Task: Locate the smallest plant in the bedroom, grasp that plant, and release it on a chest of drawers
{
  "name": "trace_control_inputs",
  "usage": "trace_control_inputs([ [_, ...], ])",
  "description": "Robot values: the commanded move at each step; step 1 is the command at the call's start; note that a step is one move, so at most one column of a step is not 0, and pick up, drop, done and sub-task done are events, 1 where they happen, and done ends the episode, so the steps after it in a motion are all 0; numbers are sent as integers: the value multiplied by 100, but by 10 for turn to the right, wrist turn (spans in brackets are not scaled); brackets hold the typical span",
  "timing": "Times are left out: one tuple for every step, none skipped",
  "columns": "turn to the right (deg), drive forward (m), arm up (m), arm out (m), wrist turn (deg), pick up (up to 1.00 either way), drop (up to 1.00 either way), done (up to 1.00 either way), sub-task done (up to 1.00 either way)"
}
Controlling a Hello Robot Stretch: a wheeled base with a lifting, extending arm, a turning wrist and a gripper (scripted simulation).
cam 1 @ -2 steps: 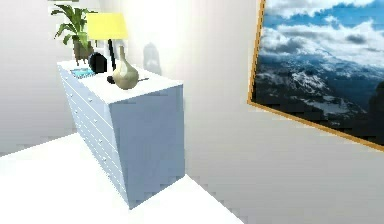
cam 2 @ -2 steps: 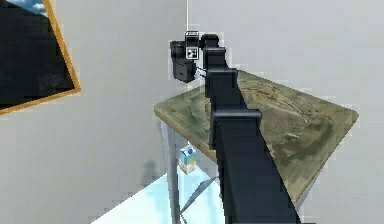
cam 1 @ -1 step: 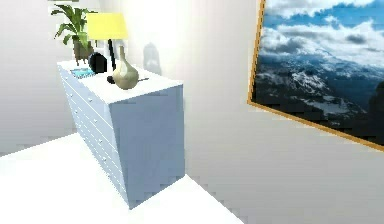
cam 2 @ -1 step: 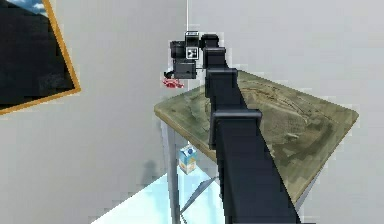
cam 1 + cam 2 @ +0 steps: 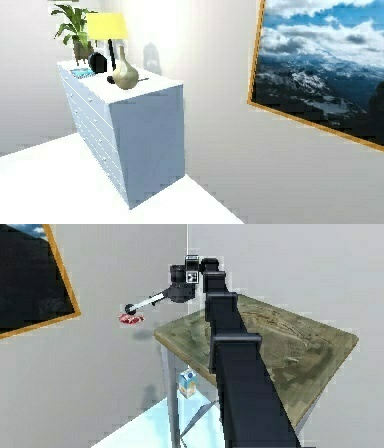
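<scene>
Small red-and-white blob hangs at far end of gripper, clear of all surfaces, grey wall behind: gripper holds it. Below-right of gripper: worn green-brown square table, thin metal legs; small blue-yellow carton underneath. Left of gripper: orange-framed picture. Fwd view: pale-blue chest of drawers w/ green potted plant, yellow-shaded lamp, beige vase.

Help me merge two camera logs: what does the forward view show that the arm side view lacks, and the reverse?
Forward view's own: a pale blue chest of drawers bearing a yellow-shaded lamp and a green leafy potted plant. Arm side view's own: the dark square arm, its hand holding a small reddish thing, and a mottled olive-topped table with a small blue-and-yellow carton beneath. Shared: seemingly the same orange-framed mountain picture, plus pale wall.
</scene>
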Motion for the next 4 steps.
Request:
trace_control_inputs([
  [0,0,0,0,-450,0,0,0,0],
  [0,0,0,0,-360,0,0,0,0],
  [0,0,0,-42,0,0,0,0,0],
  [-390,0,0,0,0,0,0,0,0],
])
